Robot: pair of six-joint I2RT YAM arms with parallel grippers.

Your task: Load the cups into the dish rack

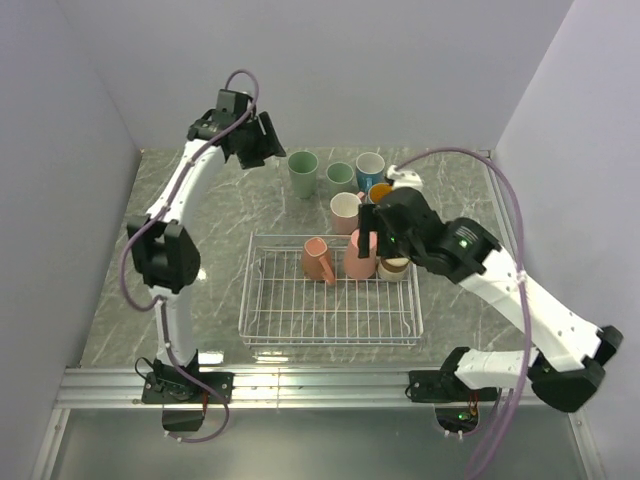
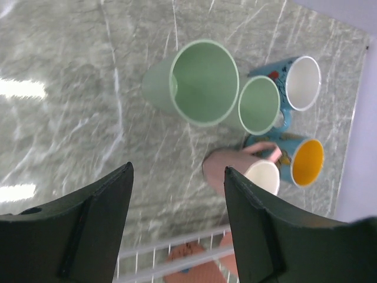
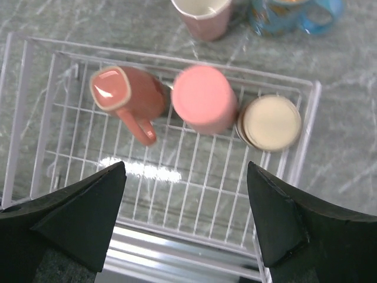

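Observation:
The white wire dish rack (image 1: 262,300) holds three cups along its far side: an upturned salmon handled mug (image 1: 318,259), an upturned pink cup (image 1: 360,256) and an upturned short brown cup (image 1: 393,268). They also show in the right wrist view: mug (image 3: 126,94), pink cup (image 3: 205,98), brown cup (image 3: 270,122). Behind the rack stand a tall sage cup (image 2: 203,79), a smaller sage mug (image 2: 258,105), two blue mugs (image 2: 300,82) (image 2: 306,160) and a pink mug (image 2: 247,174). My left gripper (image 2: 178,170) is open and empty above them. My right gripper (image 3: 185,166) is open and empty above the rack.
The marble table (image 1: 200,300) is walled on the left, back and right. A metal rail (image 1: 300,385) runs along the near edge by the arm bases. The rack's near half (image 3: 177,194) holds nothing.

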